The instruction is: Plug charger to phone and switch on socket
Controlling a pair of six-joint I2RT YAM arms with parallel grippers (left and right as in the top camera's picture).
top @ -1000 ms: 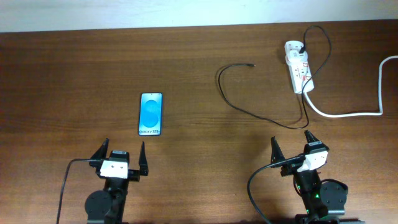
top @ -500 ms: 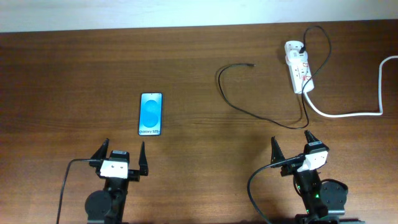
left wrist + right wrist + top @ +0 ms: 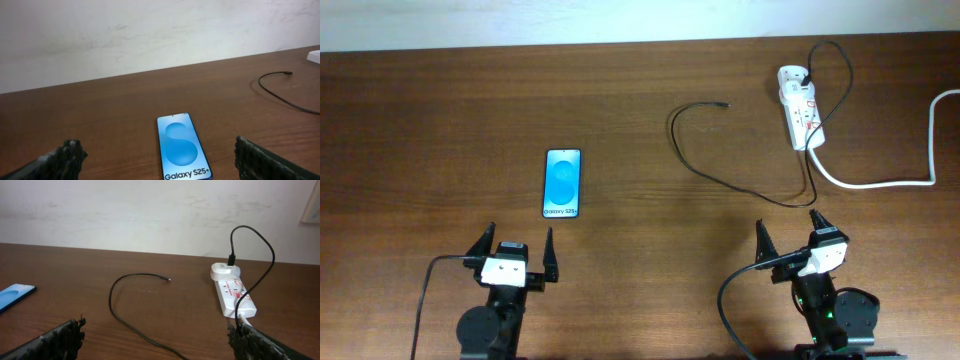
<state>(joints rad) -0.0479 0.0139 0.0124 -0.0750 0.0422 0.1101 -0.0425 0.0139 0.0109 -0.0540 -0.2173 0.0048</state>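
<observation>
**Both pairs of fingers wide open, nothing in hand**

Starting with the left fingers [image 3: 551,258]: spread wide, gripping nothing, touching nothing, parked just on the near side of the phone [image 3: 563,183]. Seen from the left wrist, the phone [image 3: 182,147] framed neatly in the gap between them, one dark tip low in each corner.

Over to the right fingers [image 3: 764,248]: just as wide apart, just as empty, well off to the right of the phone and level with the left pair.

Phone lying flat on the tabletop [image 3: 440,120], bright blue screen up, "Galaxy S25+" lettering at its near end.

Now the charger [image 3: 671,127]: a thin black cable looping across the wood to the right of the phone, well apart from it. Plug tip [image 3: 724,104] lying loose, farther back than the phone and plugged into nothing. Other end climbing in an arch to a white adapter [image 3: 790,76] seated at the far end of the socket [image 3: 801,112].

Socket far to the right of the phone and farther back, with a thick white cord [image 3: 880,184] trailing away rightward. Switch position too small to read.

Dark brown wood grain underfoot, a pale wall [image 3: 150,35] beyond the rear edge.

Bare wood all round the phone: a broad strip between it and the cable loop, more to its left, more behind it up to the back edge.
</observation>
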